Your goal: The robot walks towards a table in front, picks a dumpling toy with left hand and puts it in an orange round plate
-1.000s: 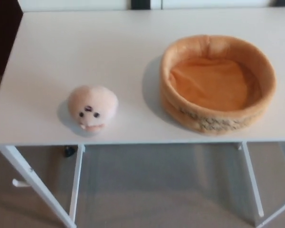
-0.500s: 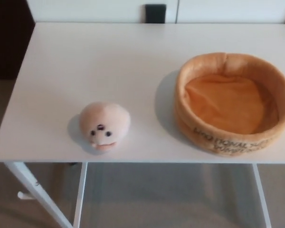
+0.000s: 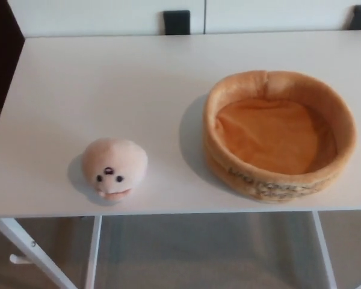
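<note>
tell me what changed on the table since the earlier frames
Nothing on the table moved. Only the head camera shifted, so the whole picture slid between frames. The dumpling toy sits near the front edge of the white table, apart from the orange round plate to its right, exactly as before. The plate holds nothing. Neither robot hand is in view, and nothing was grasped or released.

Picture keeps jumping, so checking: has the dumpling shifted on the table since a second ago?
No. The dumpling sits as before, left of the plate, near the table front edge. Only the camera moved.
</note>
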### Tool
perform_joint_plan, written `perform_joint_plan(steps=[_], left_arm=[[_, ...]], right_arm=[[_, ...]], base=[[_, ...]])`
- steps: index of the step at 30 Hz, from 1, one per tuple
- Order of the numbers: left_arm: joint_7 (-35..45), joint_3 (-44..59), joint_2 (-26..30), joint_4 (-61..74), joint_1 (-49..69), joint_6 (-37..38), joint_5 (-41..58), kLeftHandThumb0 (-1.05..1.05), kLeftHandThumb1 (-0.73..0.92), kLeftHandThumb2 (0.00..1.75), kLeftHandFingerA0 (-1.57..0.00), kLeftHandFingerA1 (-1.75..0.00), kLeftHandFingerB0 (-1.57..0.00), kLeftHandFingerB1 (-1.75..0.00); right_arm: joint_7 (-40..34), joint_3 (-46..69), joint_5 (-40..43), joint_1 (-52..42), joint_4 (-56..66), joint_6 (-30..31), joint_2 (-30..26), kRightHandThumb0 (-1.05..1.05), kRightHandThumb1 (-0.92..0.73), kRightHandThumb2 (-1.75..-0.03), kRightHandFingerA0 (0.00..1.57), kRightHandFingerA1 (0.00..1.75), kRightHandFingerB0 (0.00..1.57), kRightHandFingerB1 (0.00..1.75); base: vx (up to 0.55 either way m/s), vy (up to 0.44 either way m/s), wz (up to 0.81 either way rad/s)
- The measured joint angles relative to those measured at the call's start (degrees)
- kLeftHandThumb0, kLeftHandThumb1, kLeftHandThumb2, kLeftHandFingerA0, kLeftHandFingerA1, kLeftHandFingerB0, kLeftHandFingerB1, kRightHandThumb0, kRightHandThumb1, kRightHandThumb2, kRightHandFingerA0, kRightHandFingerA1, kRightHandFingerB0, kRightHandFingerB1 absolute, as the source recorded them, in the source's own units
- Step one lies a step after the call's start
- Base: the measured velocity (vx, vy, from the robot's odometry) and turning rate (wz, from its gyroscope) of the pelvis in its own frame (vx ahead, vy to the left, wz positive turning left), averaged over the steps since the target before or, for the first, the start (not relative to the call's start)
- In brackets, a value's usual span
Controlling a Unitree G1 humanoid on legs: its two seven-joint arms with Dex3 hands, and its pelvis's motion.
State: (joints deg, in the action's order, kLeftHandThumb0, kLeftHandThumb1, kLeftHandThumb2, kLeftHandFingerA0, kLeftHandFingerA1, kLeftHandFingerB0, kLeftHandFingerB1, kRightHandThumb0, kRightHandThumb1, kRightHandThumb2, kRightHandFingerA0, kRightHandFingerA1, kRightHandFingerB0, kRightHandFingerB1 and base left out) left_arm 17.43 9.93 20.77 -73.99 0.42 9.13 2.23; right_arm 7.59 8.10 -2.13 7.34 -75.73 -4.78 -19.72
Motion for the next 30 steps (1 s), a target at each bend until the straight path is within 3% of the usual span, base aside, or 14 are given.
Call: perform_joint_plan(steps=[2, 3, 6, 7, 10, 11, 12, 13, 17, 19, 23, 25, 26, 30], left_arm=[[-0.01, 0.16, 0.11, 0.23, 0.01, 0.31, 0.08, -0.14, 0.48, 0.55, -0.82, -1.25, -0.54, -0.38], [0.05, 0.25, 0.05, 0.36, -0.04, 0.34, 0.14, -0.12, 0.50, 0.55, -0.81, -1.03, -0.52, -0.38], [0.30, 0.81, -0.11, 0.95, -0.23, 0.37, 0.38, -0.14, 0.51, 0.55, -0.84, -0.88, -0.52, -0.37], [0.29, 0.83, -0.16, 1.10, -0.28, 0.38, 0.39, -0.10, 0.51, 0.55, -0.83, -0.71, -0.53, -0.38], [-0.12, 0.62, -0.45, 1.85, -0.41, 0.43, 0.30, -0.11, 0.51, 0.55, -0.89, -0.73, -0.54, -0.38], [-0.34, 0.67, -0.47, 2.18, -0.34, 0.44, 0.31, -0.15, 0.48, 0.58, -0.83, -0.91, -0.49, -0.40], [-0.54, 0.67, -0.48, 2.41, -0.27, 0.44, 0.30, -0.15, 0.48, 0.58, -0.83, -0.91, -0.49, -0.40], [-0.64, 0.66, -0.47, 2.63, -0.13, 0.49, 0.29, -0.12, 0.48, 0.54, -0.79, -0.65, -0.54, -0.38], [-1.03, 0.55, -0.47, 3.26, 0.50, 0.85, 0.25, -0.12, 0.46, 0.54, -0.87, -0.60, -0.54, -0.39], [-1.45, 0.47, -0.48, 3.24, 0.60, 1.12, 0.18, -0.13, 0.47, 0.54, -0.89, -0.63, -0.53, -0.38], [-1.88, 0.44, -0.47, 3.12, 0.62, 1.50, 0.17, -0.14, 0.48, 0.54, -0.95, -0.91, -0.56, -0.38], [-2.31, 0.24, -0.46, 3.13, 0.76, 1.65, 0.09, -0.14, 0.49, 0.55, -0.91, -0.87, -0.56, -0.39], [-2.49, 0.11, -0.45, 3.15, 0.89, 1.74, 0.03, -0.16, 0.53, 0.56, -0.69, -0.53, -0.53, -0.37], [-3.54, -2.36, 0.25, 4.71, 2.59, 3.10, -1.33, -0.21, 0.47, 0.60, -0.52, -0.47, -0.50, -0.39]], right_arm=[[0.02, -0.06, -0.03, -0.03, -0.07, 0.00, 0.27, -0.18, -0.49, -0.55, 0.83, 0.53, 0.41, 0.34], [0.01, -0.09, -0.05, -0.02, -0.07, 0.01, 0.35, -0.18, -0.50, -0.55, 0.82, 0.51, 0.41, 0.34], [0.02, -0.19, -0.07, 0.23, 0.01, 0.01, 0.38, -0.20, -0.50, -0.55, 0.82, 0.49, 0.41, 0.34], [0.03, -0.21, -0.07, 0.27, 0.02, 0.00, 0.38, -0.19, -0.50, -0.55, 0.80, 0.49, 0.41, 0.34], [0.02, -0.31, -0.09, 0.25, 0.09, -0.01, 0.36, -0.15, -0.49, -0.54, 0.74, 0.46, 0.41, 0.34], [0.01, -0.28, -0.08, 0.23, 0.09, -0.01, 0.35, -0.20, -0.50, -0.55, 0.78, 0.48, 0.41, 0.34], [0.01, -0.27, -0.07, 0.19, 0.08, 0.00, 0.35, -0.20, -0.50, -0.55, 0.78, 0.48, 0.41, 0.34], [0.01, -0.28, -0.07, 0.14, 0.07, 0.00, 0.35, -0.22, -0.49, -0.55, 0.81, 0.48, 0.41, 0.34], [-0.03, -0.37, -0.12, -0.12, 0.03, 0.00, 0.35, -0.20, -0.49, -0.55, 0.83, 0.50, 0.41, 0.34], [-0.11, -0.56, -0.28, -0.13, 0.00, 0.00, 0.35, -0.20, -0.50, -0.55, 0.82, 0.49, 0.40, 0.34], [-0.11, -0.58, -0.34, -0.11, -0.09, 0.00, 0.35, -0.20, -0.50, -0.55, 0.75, 0.46, 0.41, 0.34], [-0.11, -0.68, -0.42, -0.09, -0.12, 0.00, 0.35, -0.22, -0.49, -0.55, 0.81, 0.48, 0.41, 0.34], [-0.12, -0.72, -0.48, -0.09, -0.13, 0.00, 0.36, -0.19, -0.48, -0.54, 0.77, 0.48, 0.41, 0.34], [-0.14, -0.62, -0.62, -0.16, -0.16, 0.00, 0.36, -0.24, -0.50, -0.55, 0.85, 0.52, 0.40, 0.34]], base=[[0.02, 0.254, 0.13], [0.02, 0.240, -0.18], [0.02, 0.037, 0.12], [0.06, 0.027, 0.08], [0.00, 0.000, 0.00], [0.00, 0.000, 0.00], [0.00, 0.000, 0.00], [0.00, 0.000, 0.00], [0.00, 0.000, 0.00], [0.00, 0.000, 0.00], [0.00, 0.000, 0.00], [0.00, 0.000, 0.00], [0.00, 0.000, 0.00], [0.00, 0.000, 0.00]])
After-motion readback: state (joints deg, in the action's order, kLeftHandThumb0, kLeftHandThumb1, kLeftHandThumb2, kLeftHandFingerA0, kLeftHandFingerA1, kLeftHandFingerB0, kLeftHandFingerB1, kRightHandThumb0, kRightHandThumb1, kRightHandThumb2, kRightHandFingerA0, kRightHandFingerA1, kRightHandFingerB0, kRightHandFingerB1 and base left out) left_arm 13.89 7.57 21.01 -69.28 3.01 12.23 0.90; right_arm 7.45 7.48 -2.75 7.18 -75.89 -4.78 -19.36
